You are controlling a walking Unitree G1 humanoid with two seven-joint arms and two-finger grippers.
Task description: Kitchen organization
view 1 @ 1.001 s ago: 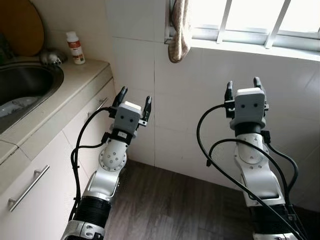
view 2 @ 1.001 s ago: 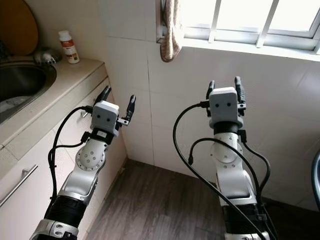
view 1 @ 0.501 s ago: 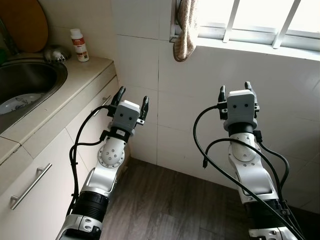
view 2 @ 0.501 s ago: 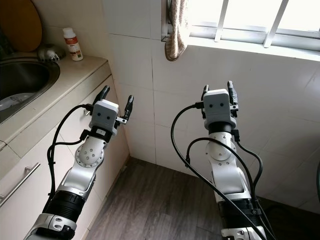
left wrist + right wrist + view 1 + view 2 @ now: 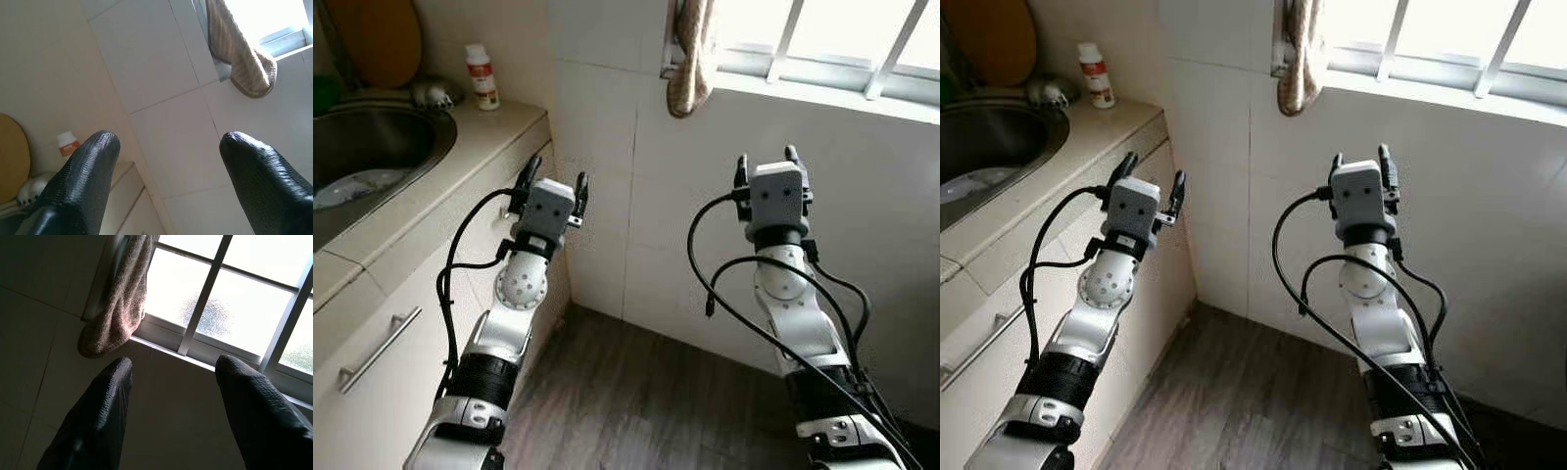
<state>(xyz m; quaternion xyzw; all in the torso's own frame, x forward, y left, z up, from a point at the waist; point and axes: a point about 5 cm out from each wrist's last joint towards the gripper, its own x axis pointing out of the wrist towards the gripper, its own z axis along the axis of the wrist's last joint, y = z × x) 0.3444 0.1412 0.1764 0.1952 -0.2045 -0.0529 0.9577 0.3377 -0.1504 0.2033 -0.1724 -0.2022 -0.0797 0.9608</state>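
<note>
Bottle [image 5: 483, 76], small and white with a red label, stood at the back corner of the counter [image 5: 460, 147], just beside the sink [image 5: 372, 157] rim and near a crumpled metallic scrubber [image 5: 434, 93]. I judged it light, rigid plastic, somewhat slick; I would pinch it around the body, below the cap. My left gripper [image 5: 551, 184] hung off the counter's end, above its top, fingers spread and holding nothing, the bottle well apart from it toward the back. My right gripper [image 5: 766, 167] was raised before the tiled wall [image 5: 607, 137] under the window [image 5: 822, 49], likewise parted and empty, near a hanging cloth [image 5: 690, 59].
</note>
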